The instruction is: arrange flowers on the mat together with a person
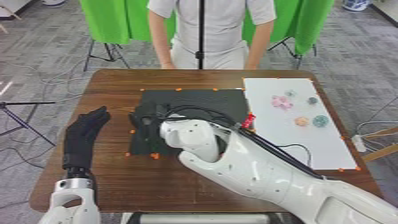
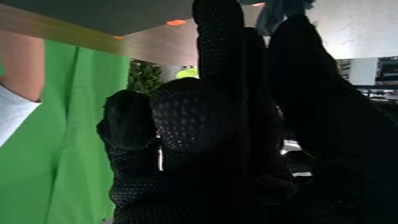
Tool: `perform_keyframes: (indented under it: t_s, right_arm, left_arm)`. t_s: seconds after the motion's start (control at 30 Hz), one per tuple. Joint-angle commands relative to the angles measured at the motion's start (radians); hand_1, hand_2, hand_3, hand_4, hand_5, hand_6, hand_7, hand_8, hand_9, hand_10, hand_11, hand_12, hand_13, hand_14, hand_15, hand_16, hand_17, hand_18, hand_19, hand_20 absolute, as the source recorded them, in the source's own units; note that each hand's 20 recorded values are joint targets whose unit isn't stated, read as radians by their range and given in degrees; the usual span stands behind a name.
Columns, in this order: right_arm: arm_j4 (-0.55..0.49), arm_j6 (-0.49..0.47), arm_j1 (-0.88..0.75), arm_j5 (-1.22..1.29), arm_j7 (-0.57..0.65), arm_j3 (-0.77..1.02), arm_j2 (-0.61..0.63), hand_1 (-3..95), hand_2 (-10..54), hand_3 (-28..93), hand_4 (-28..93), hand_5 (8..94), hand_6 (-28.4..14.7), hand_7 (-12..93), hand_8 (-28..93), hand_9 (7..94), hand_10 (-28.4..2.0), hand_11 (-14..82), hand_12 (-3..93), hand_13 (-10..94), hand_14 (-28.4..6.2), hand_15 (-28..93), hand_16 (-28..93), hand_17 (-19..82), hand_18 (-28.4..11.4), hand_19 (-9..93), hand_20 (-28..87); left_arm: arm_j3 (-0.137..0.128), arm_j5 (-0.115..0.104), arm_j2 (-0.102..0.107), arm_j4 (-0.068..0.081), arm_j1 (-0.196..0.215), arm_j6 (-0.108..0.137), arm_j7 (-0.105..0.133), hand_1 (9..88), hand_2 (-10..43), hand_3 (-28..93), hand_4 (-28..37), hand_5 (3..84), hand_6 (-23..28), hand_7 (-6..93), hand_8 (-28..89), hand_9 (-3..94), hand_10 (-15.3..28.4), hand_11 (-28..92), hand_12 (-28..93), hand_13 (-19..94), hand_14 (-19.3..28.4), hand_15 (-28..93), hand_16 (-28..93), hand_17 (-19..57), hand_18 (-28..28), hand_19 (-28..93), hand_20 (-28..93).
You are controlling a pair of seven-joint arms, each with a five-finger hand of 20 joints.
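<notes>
Head view: left arm (image 1: 71, 209), white shell, enters at bottom left and runs forward, away from the robot; left hand (image 1: 83, 139) in line with it, black glove, fingers bent and held close together, slanting forward and to the right. Right arm (image 1: 258, 172) enters at bottom right, slants forward and across to the left, bent near its far end; black cables (image 1: 282, 154) run along it and loop by the wrist. Right hand (image 1: 151, 117) lies beyond the arm's end, on its left side. Right wrist view: right hand (image 2: 209, 165) with some fingers (image 2: 187, 117) curled, others extended; thumb (image 2: 306, 60) reaching up, its tip pinching against a finger.
</notes>
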Motion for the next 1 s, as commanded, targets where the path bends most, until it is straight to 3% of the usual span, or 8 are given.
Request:
perform_keyframes:
  t_s: [0.03,0.37,0.53,0.6,0.7,0.8,0.9,1.0]
  right_arm:
    - [-0.078,-0.013,0.034,0.026,0.019,0.026,0.055,43.9,-9.5,71,-26,60.2,6.2,16,-12,84.1,-9.1,14.2,23.4,88,-0.2,60,37,48,-18.2,88,49]
    - [-0.277,0.054,-0.003,0.142,0.034,0.2,0.17,42.1,-9.5,72,-26,59.2,6.0,16,-12,83.6,-9.4,16.7,19.5,88,-0.2,60,37,48,-18.4,88,49]
    - [-0.436,0.288,-0.16,0.288,0.064,0.389,0.287,41.8,-9.5,71,-26,61.1,5.1,16,-11,83.7,-9.7,17.1,18.8,88,-0.4,59,36,48,-18.3,88,49]
    - [-0.507,0.384,-0.28,0.399,0.062,0.505,0.326,40.8,-9.5,69,-22,62.9,3.9,15,-10,82.6,-10.2,17.2,18.8,87,-1.6,52,35,46,-18.7,84,48]
    - [-0.587,0.472,-0.496,0.682,-0.029,0.715,0.326,33.9,-7.5,67,-18,65.1,1.8,14,-9,77.0,-12.0,16.1,18.5,76,-8.7,37,33,36,-19.2,67,44]
    - [-0.623,0.411,-0.724,1.026,-0.212,0.935,0.266,25.7,-2.4,67,-16,62.6,-0.1,12,-9,67.5,-14.5,12.2,17.0,62,-13.1,22,28,30,-16.5,45,37]
    - [-0.639,0.4,-0.912,1.282,-0.334,1.059,0.194,17.8,0.7,69,-15,54.0,-1.3,9,-7,53.5,-15.4,6.9,15.1,44,-14.7,12,24,24,-15.1,23,33]
    - [-0.632,0.445,-1.041,1.386,-0.424,1.103,0.124,12.6,2.8,70,-15,47.2,-1.0,6,-7,45.8,-15.3,5.1,13.3,34,-13.6,9,20,21,-14.6,11,30]
  left_arm:
    - [-0.01,0.003,-0.01,-0.007,0.021,0.0,-0.011,14.6,13.2,71,-28.3,52.2,3.3,13.4,-8,48.4,11.8,22,10,41,15.1,14,1,13.6,11.3,5,26]
    - [-0.018,0.005,-0.015,-0.019,0.037,0.002,-0.011,16.2,14.9,68,-28.3,50.0,5.6,10.8,-6,50.0,14.7,20,11,43,18.2,16,1,13.1,12.2,8,24]
    - [-0.023,0.003,-0.023,-0.02,0.037,-0.003,-0.009,16.7,15.3,67,-28.3,50.6,6.1,10.5,-6,51.1,15.2,19,12,43,18.5,16,1,12.9,12.5,9,24]
    - [-0.026,0.007,-0.022,-0.022,0.04,-0.009,-0.014,16.9,15.4,66,-28.3,50.9,6.1,10.3,-6,51.4,15.2,19,12,44,18.6,16,1,12.9,12.5,9,24]
    - [-0.032,0.01,-0.026,-0.029,0.051,-0.012,-0.015,17.0,15.5,66,-28.3,51.0,6.0,10.4,-6,51.5,15.2,19,13,44,18.7,16,1,12.9,12.6,9,24]
    - [-0.031,0.008,-0.032,-0.029,0.049,-0.015,-0.013,17.0,15.4,66,-28.3,51.4,6.0,10.4,-6,51.9,15.2,19,13,44,18.6,16,1,12.9,12.6,9,23]
    - [-0.026,0.012,-0.038,-0.033,0.052,-0.022,-0.011,17.1,15.5,66,-28.3,51.5,6.0,10.4,-6,52.2,15.3,19,13,44,18.7,16,1,12.9,12.6,9,23]
    - [-0.024,0.017,-0.045,-0.037,0.055,-0.033,-0.013,17.1,15.5,67,-28.3,51.6,6.0,10.4,-6,52.2,15.3,19,13,44,18.8,16,1,12.9,12.6,9,23]
